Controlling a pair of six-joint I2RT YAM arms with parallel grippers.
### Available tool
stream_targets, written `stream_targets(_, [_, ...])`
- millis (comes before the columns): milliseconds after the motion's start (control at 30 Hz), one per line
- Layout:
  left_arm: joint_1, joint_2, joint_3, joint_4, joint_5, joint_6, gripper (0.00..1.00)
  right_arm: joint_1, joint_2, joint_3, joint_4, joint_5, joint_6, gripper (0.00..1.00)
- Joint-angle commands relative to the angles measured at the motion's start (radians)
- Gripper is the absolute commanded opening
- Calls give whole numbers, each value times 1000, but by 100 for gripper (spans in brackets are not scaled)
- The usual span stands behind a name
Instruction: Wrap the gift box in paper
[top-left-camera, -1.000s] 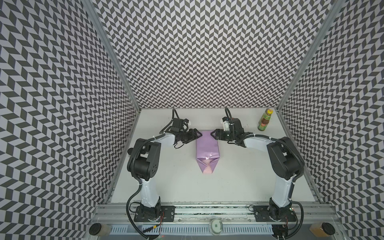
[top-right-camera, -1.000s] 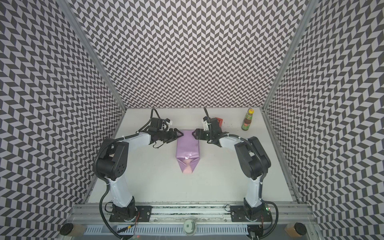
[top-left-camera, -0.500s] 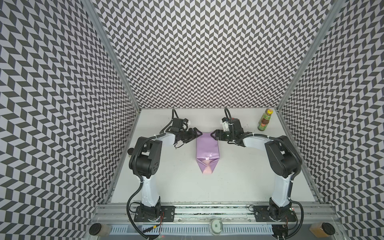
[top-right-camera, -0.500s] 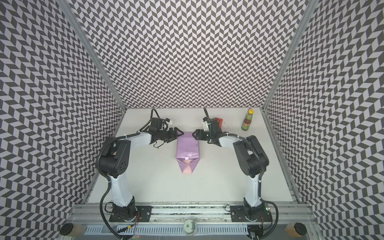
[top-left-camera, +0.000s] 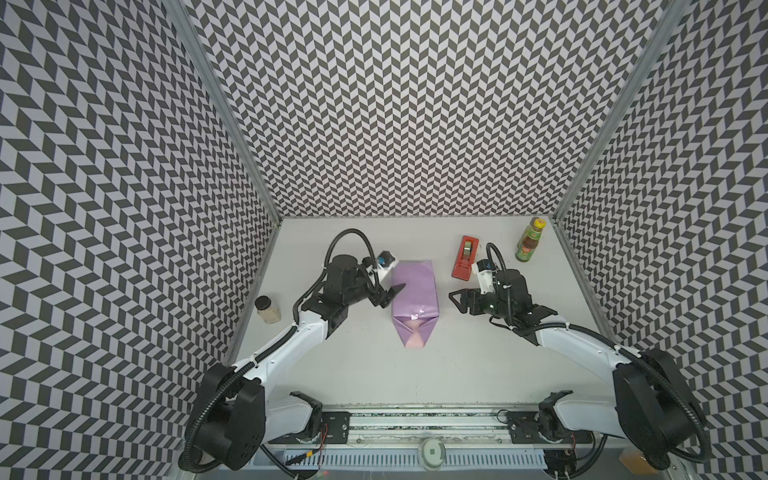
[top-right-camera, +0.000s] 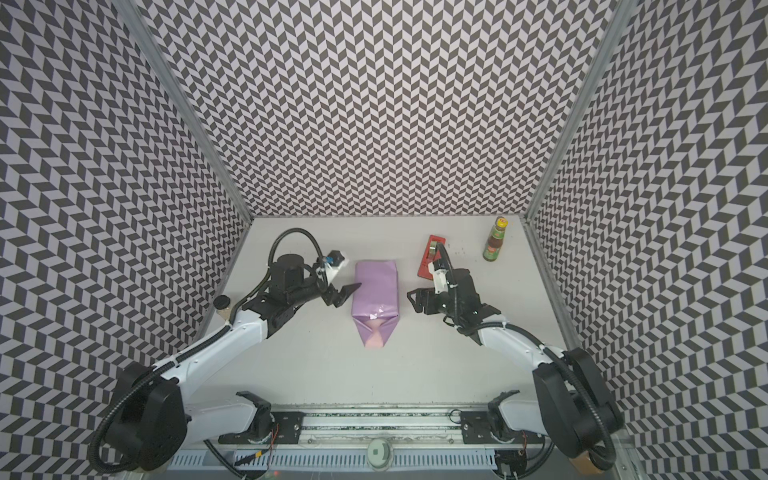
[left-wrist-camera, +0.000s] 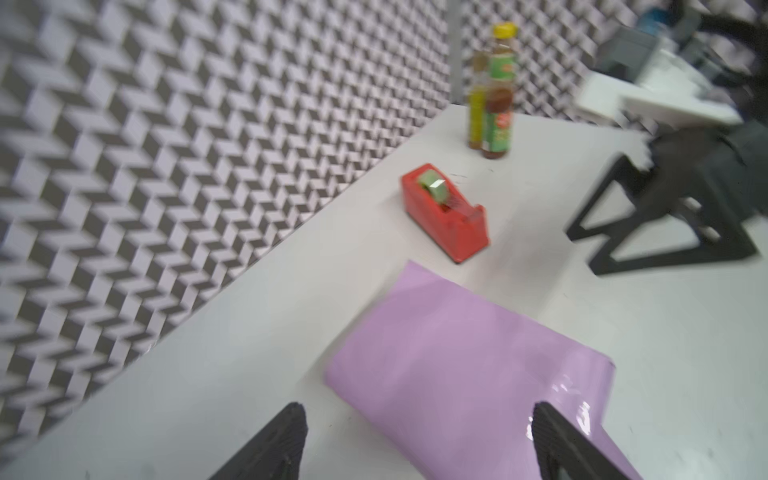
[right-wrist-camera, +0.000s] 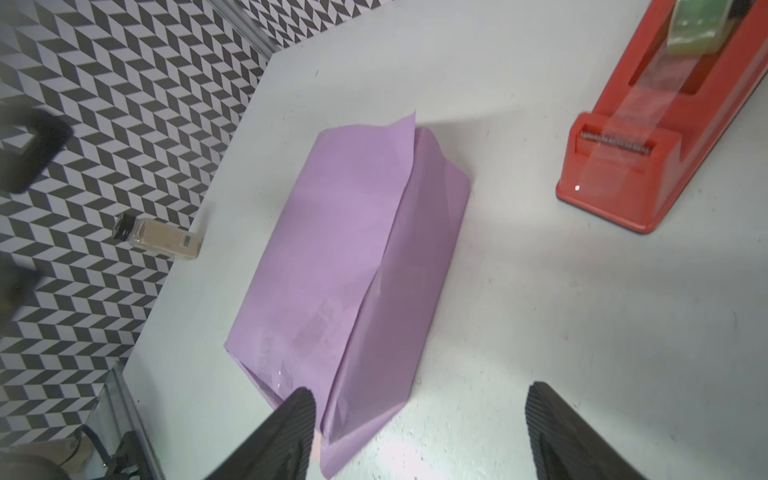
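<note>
Right gripper (top-left-camera: 456, 302) seemingly farther from paper (top-left-camera: 414, 291)

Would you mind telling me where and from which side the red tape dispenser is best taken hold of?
Grip the tape dispenser across its two long flat sides, near the low cutter end, coming straight down from above. Its body is narrow and straight-walled, with free space on both sides, so open jaws should span it. The right end effector is nearest.
</note>
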Motion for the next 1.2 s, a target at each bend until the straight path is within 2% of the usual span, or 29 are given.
stream_targets(0, [-56, -26, -67, -62, -47, 673, 97, 4, -36, -14, 56, -40, 4, 80])
stream_targets(67, [-91, -1, -84, -45, -86, 788, 100, 5, -20, -26, 84, -76, 13, 80])
stream_targets(233, [-134, 125, 11, -171, -82, 878, 100, 8, -3, -26, 95, -79, 7, 79])
stream_targets(300, [-137, 150, 7, -163, -84, 896, 100, 8, -5, -27, 95, -78, 4, 79])
stream_targets(567, [-130, 165, -7, -190, -14, 908, 100, 8, 26, -18, 92, -74, -9, 79])
stream_targets(700, [-136, 206, -70, -65, -96, 937, 100, 8, 60, -12, 102, -94, -11, 79])
stream_targets(800, [-138, 241, -84, 28, -116, 953, 100, 10, 76, -13, 110, -107, -10, 79])
stream_targets(1167, [-143, 326, -73, 100, -139, 919, 91, 10, 72, -32, 113, -102, -14, 78])
